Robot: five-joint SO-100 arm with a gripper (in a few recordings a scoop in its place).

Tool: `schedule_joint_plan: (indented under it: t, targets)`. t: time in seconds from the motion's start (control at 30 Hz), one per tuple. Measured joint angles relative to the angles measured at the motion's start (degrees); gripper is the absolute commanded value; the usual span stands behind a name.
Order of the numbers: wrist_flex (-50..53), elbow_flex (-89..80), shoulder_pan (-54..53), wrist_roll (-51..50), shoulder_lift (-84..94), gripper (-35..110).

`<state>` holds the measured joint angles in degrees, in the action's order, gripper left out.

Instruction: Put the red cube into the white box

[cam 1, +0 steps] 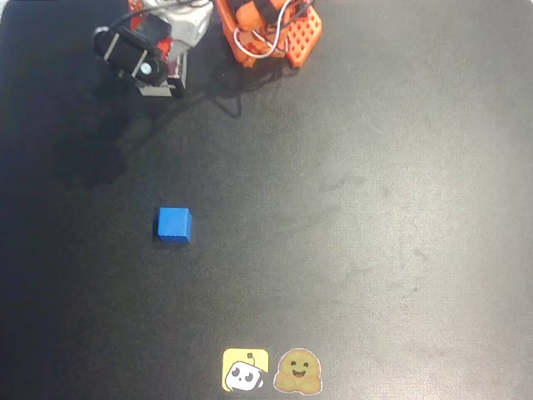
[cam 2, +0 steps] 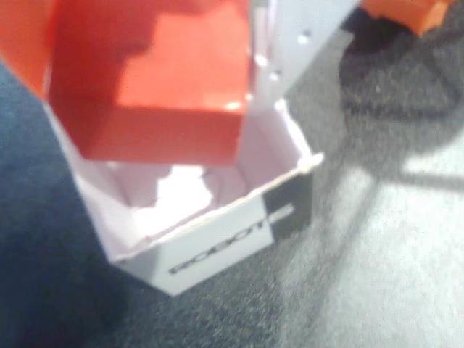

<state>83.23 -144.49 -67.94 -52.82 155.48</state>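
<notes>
Fingers of your gripper (cam 2: 156,94) are clamped on the red cube (cam 2: 170,94), one orange finger (cam 2: 25,43) on its left and one white finger (cam 2: 297,43) on its right in the wrist view. You hold it directly above the open white box (cam 2: 217,232). Your table (cam 1: 375,208) carries a blue cube (cam 1: 174,225), well apart from the arm.

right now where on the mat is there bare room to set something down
The mat's whole right side is bare, and so is the strip between the blue cube and the stickers. The top left is crowded by the arm.
</notes>
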Motion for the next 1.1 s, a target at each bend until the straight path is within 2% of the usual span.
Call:
schedule_joint_plan:
  t: [0.3, 0.57, 1.1]
  targets:
    - [0.7, -2.5, -0.4, -2.1, 8.8, 4]
    - [0.6, -3.1, -2.3, -0.4, 8.6, 6]
    - [-0.4, -3.6, -12.4, 1.8, 9.8, 12]
